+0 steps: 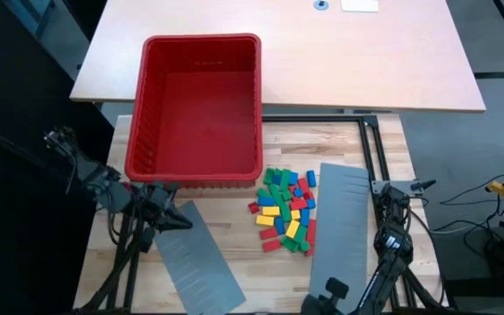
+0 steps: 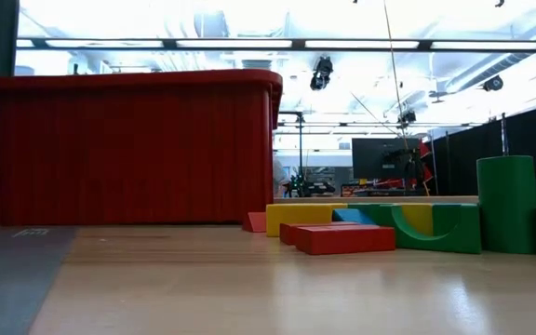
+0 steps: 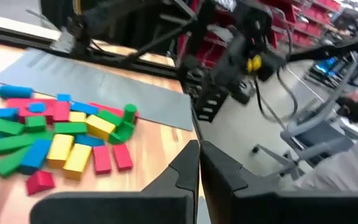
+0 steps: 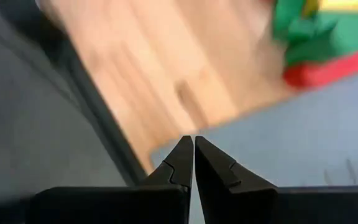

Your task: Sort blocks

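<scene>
The blocks (image 1: 287, 212) lie in one loose heap of red, green, blue and yellow on the wooden tabletop (image 1: 234, 227), between my two pincers and just in front of the red bin (image 1: 201, 105). From table height I see a red brick (image 2: 344, 238) lying flat nearest the camera, a green arch (image 2: 440, 229) behind it and a green cylinder (image 2: 506, 205) standing upright. A grey slotted panel (image 1: 344, 227) lies at the heap's edge on my right pincer's side; a second grey panel (image 1: 201, 258) lies slanted beside my left pincer. My left pincer (image 3: 199, 163) is off to the side of the heap, fingers pressed together with nothing between them. My right pincer (image 4: 194, 151) is above the edge of its panel, tips meeting, also holding nothing; the blocks show blurred beyond it.
</scene>
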Tool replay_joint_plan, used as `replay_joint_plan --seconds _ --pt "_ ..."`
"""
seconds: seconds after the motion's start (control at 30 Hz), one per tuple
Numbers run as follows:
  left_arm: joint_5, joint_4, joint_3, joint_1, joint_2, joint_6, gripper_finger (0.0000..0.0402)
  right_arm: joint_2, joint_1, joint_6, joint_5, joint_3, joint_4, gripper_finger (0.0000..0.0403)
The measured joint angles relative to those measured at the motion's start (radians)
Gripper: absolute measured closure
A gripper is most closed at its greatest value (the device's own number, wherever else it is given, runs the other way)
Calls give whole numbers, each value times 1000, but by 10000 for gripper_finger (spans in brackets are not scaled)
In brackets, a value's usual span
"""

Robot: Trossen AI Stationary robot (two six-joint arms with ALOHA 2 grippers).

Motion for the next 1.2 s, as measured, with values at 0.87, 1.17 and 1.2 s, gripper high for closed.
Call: replay_joint_plan --seconds 0.87,1.17,1.2 --pt "25 3 0 -1 41 -35 402 -529 -54 8 -285 -871 170 403" --pt "24 2 -2 -1 48 -69 402 -527 -53 15 -386 -1049 402 403" --pt "24 3 -2 -1 48 -69 402 -528 -53 14 -394 -1059 421 403"
